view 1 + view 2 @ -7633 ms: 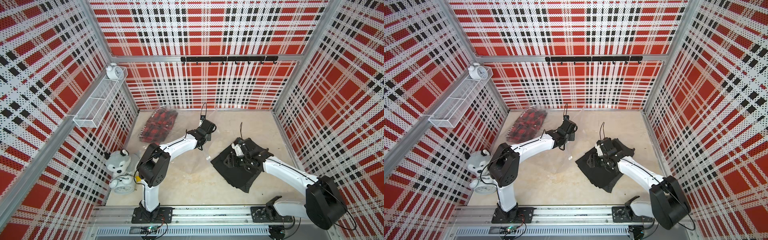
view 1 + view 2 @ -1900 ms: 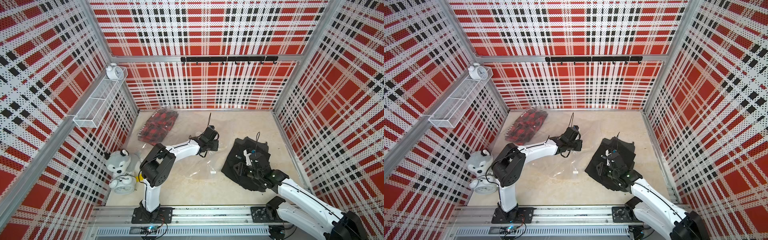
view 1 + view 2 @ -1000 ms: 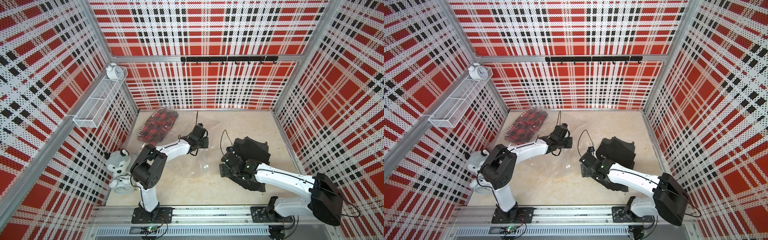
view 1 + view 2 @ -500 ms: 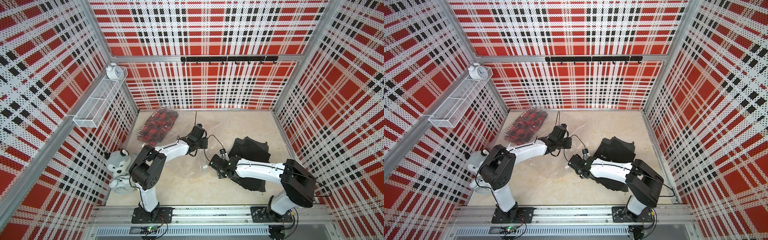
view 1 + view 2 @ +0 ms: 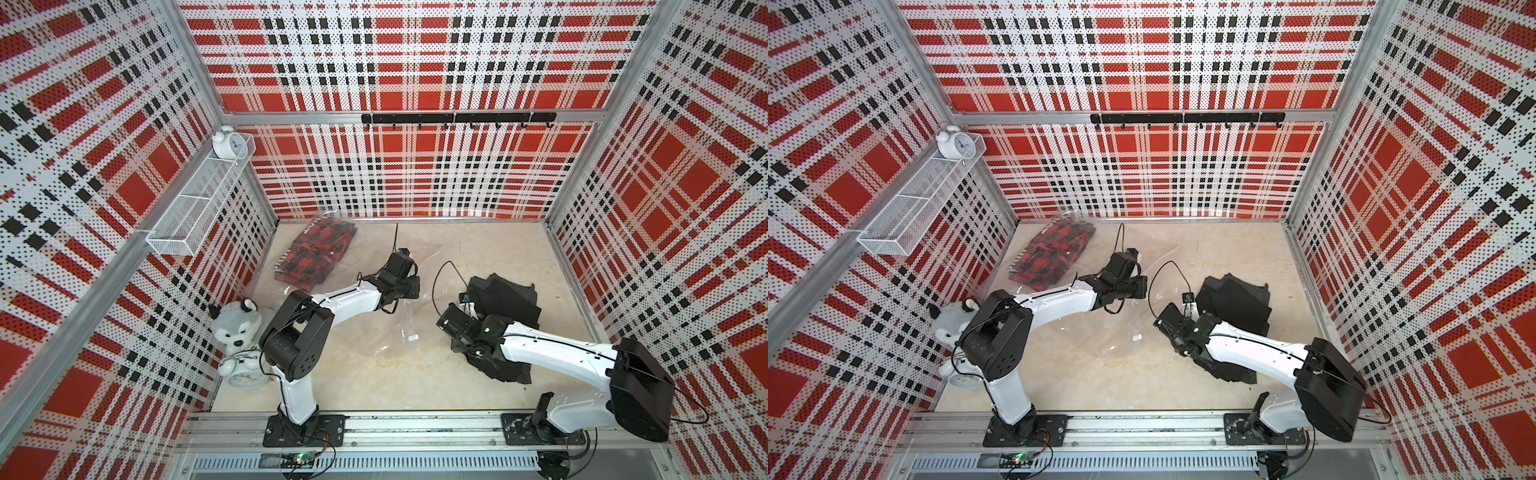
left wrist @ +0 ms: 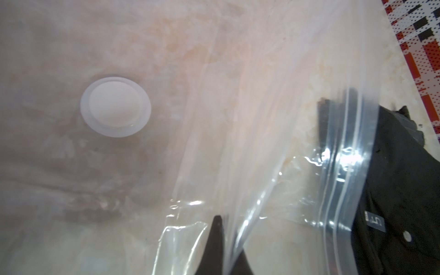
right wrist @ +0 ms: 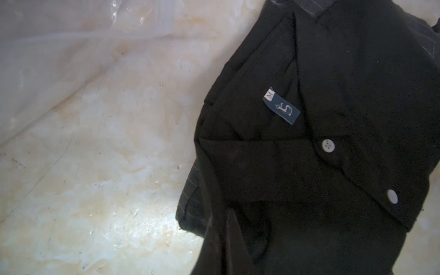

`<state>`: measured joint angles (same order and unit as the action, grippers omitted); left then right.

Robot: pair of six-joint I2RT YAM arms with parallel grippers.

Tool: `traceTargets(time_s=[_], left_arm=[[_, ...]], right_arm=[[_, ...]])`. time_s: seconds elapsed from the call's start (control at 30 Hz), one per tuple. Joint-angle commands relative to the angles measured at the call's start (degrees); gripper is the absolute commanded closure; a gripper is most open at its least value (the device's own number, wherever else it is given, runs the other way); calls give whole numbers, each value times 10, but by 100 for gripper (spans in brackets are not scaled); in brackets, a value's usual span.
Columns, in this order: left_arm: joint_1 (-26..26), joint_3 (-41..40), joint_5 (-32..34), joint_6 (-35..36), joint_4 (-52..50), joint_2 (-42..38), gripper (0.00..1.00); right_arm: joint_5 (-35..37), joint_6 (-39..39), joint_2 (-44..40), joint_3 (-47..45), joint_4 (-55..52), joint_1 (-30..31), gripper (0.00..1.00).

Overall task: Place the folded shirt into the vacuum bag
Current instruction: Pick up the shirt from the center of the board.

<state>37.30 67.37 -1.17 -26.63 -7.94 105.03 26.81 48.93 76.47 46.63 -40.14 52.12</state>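
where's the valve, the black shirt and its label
valve [image 6: 115,104], left wrist view, centre of the white disc
black shirt [image 5: 505,293], a top view, flat folded cloth
label [image 7: 281,108], right wrist view, middle of the blue tag

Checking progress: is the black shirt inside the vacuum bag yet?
Not yet: outside. In a top view the black shirt lies on the bare table, beside the clear vacuum bag, not in it.
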Motion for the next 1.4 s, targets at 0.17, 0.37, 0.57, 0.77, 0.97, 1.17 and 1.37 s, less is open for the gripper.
traceTargets(time_s=[0.17,0.37,0.57,0.77,0.97,1.17,1.37], left_arm=[[46,46,-14,-8,3,33,100],[73,76,-16,-16,-3,53,100],[97,102,-16,-25,-12,68,100],[115,126,-18,-34,-19,89,100],[129,134,-22,-44,-21,85,100],[149,137,-38,-55,-18,78,100],[172,159,-52,-62,-12,96,100]], right_arm=[[-86,-21,-144,-78,66,-78,100],[-140,-30,-224,-120,81,-139,100],[-177,-33,-302,-145,83,-191,100],[-188,-33,-377,-148,70,-229,100],[-195,-30,-425,-144,76,-244,100],[-197,-32,-450,-137,83,-245,100],[-189,-29,-465,-130,83,-245,100]])
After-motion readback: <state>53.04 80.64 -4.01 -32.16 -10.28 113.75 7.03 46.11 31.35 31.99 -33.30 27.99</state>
